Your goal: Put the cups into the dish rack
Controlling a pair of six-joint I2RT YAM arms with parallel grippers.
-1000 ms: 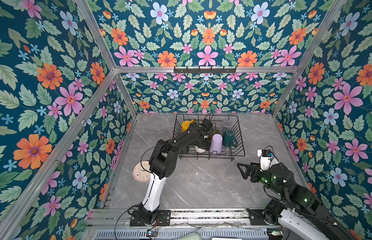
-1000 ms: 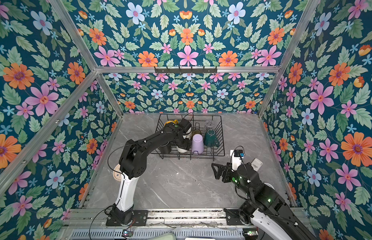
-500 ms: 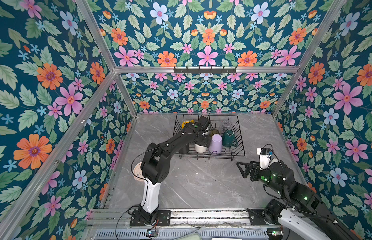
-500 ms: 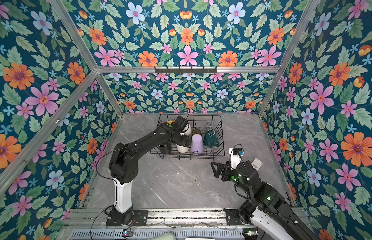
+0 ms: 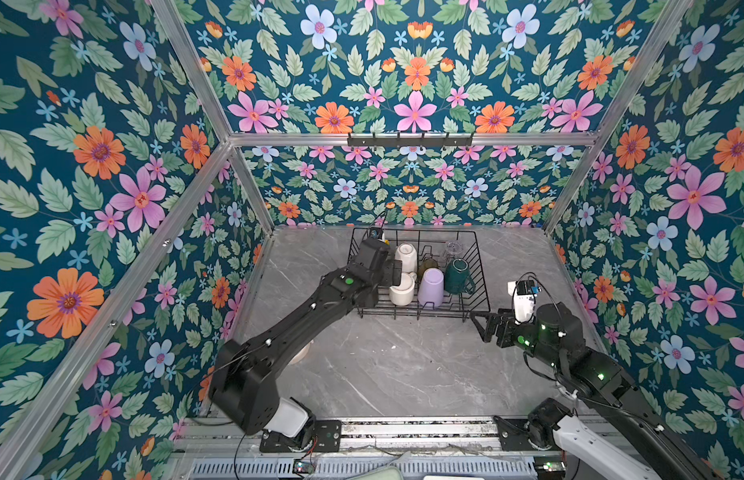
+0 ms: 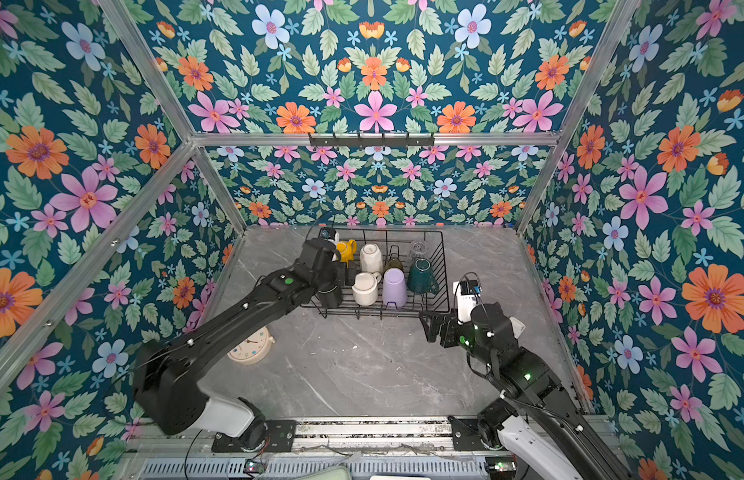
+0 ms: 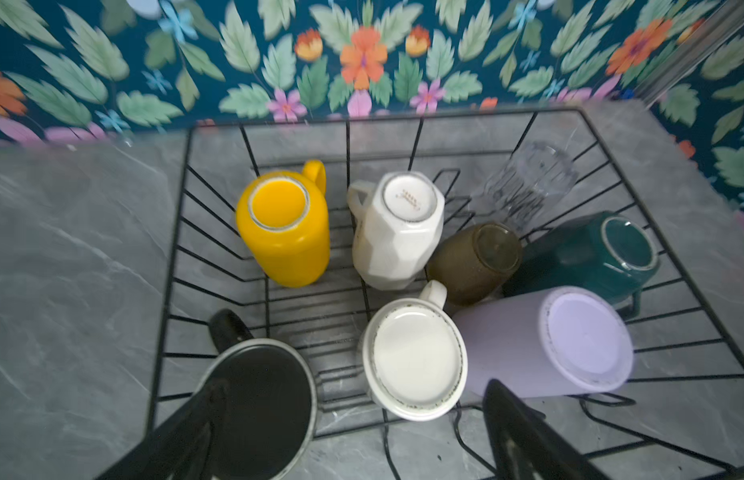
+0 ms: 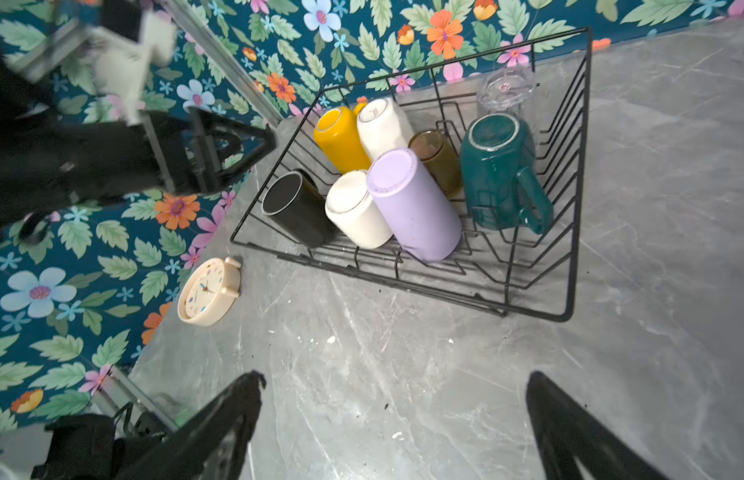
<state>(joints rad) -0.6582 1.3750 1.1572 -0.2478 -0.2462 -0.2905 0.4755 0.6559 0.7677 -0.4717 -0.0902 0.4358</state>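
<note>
Black left tool [image 7: 352, 391] wide open, empty, just above black mug [image 7: 274, 384]

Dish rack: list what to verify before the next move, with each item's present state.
1. Dish rack load: ok. Yellow mug, white mug, clear glass, olive tumbler, dark green mug, lilac tumbler, cream mug, black mug; all eight bottom up.
2. Left gripper open, empty: ok.
3. Its finger clear of the black mug: ok; it is higher, though they overlap in the wrist view.
4. Right gripper open, empty, over the table: ok.
5. Nothing left to load outside the rack: ok; a clock and a white object.
</note>
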